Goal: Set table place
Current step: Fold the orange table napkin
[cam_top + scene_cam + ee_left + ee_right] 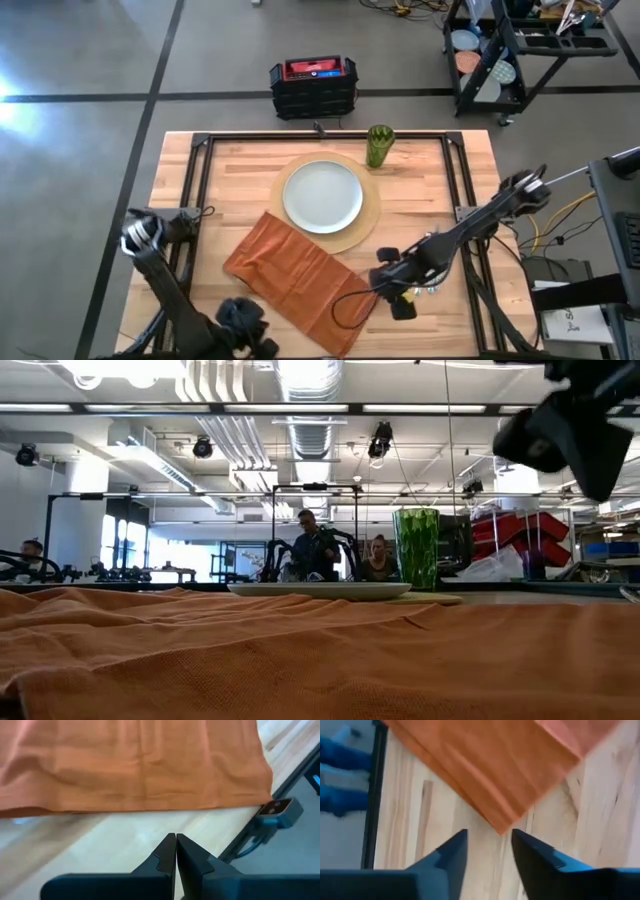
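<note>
An orange napkin (300, 275) lies spread flat and slantwise on the near middle of the table (430, 180). Beyond it a pale plate (322, 195) rests on a round tan placemat (372, 215), and a green cup (379, 146) stands upright at the mat's far right. My right gripper (392, 300) hovers open just off the napkin's right corner (502, 826), touching nothing. My left gripper (176, 842) is shut and empty over bare wood by the napkin's near-left edge (150, 805). Small silvery things (428, 289) lie beside my right gripper, too small to tell apart.
A black crate with a red top (313, 85) stands on the floor beyond the far edge. A black wheeled cart (520, 50) with dishes is at the back right. Black frame rails (195, 190) run along the table's sides. People sit in the room behind (315, 550).
</note>
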